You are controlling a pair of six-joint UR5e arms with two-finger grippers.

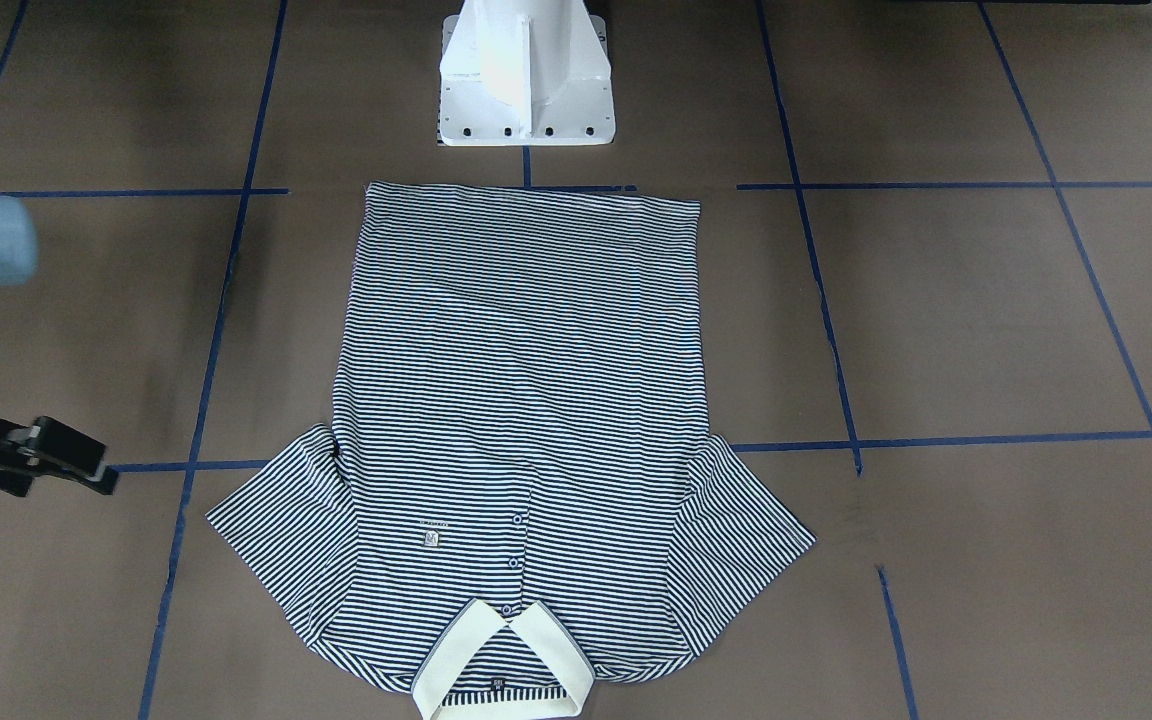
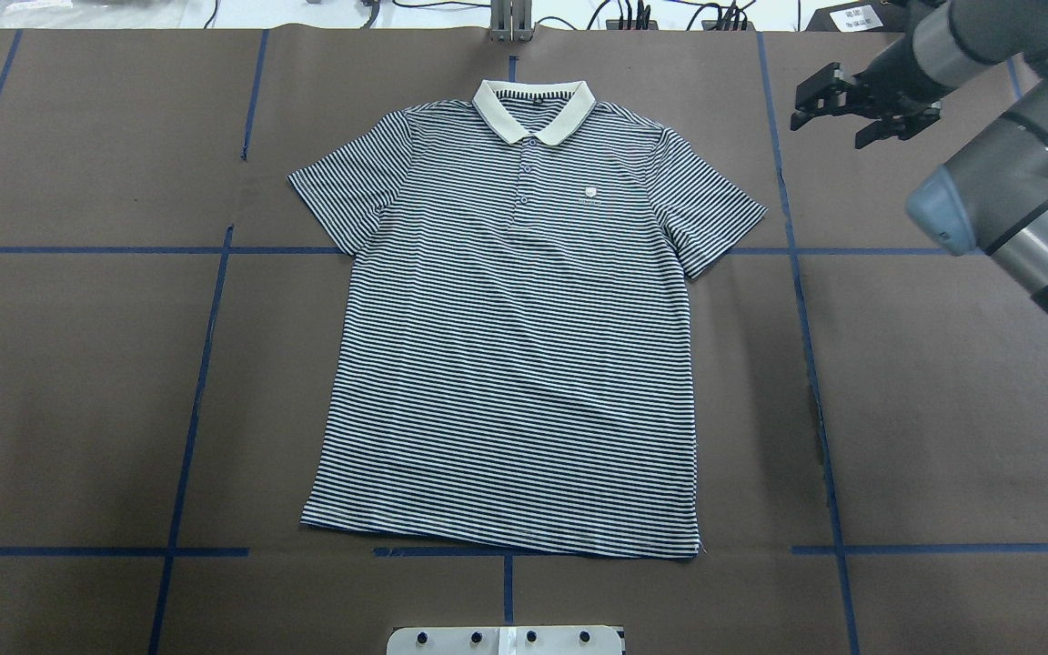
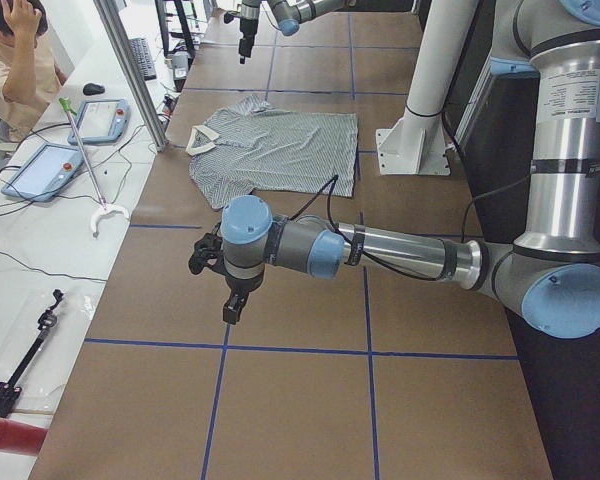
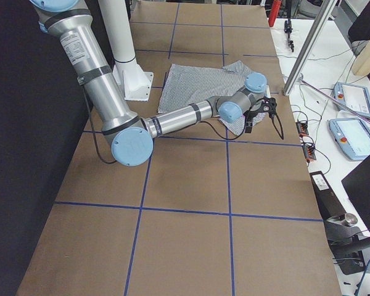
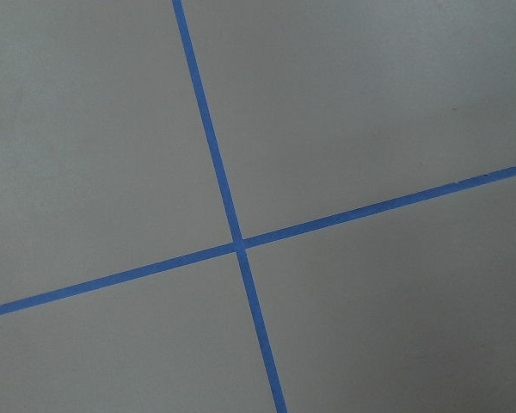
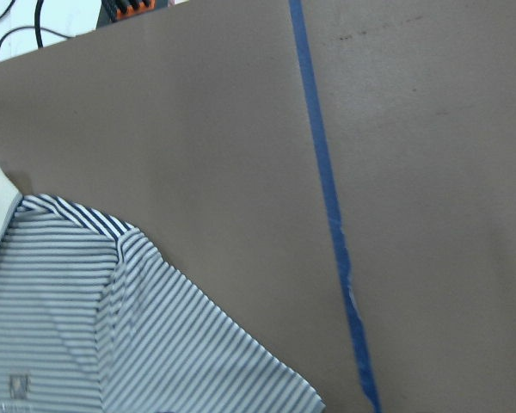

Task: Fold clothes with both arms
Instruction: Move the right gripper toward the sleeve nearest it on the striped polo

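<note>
The striped polo shirt [image 2: 515, 337] lies flat and face up on the brown table, with its cream collar [image 2: 533, 105] at the far edge and its hem near the robot's base. It also shows in the front view [image 1: 521, 400] and in the right wrist view [image 6: 112, 335]. My right gripper [image 2: 829, 118] hovers open and empty beyond the shirt's right sleeve, apart from it; it also shows at the left of the front view [image 1: 71, 480]. My left gripper [image 3: 215, 285] shows only in the exterior left view, over bare table far from the shirt. It is open.
The white pedestal base [image 1: 526, 80] stands just behind the hem. Blue tape lines [image 5: 236, 245] grid the table. A metal pole [image 3: 130, 70], teach pendants [image 3: 45, 165] and an operator [image 3: 10, 60] are beyond the table's far edge.
</note>
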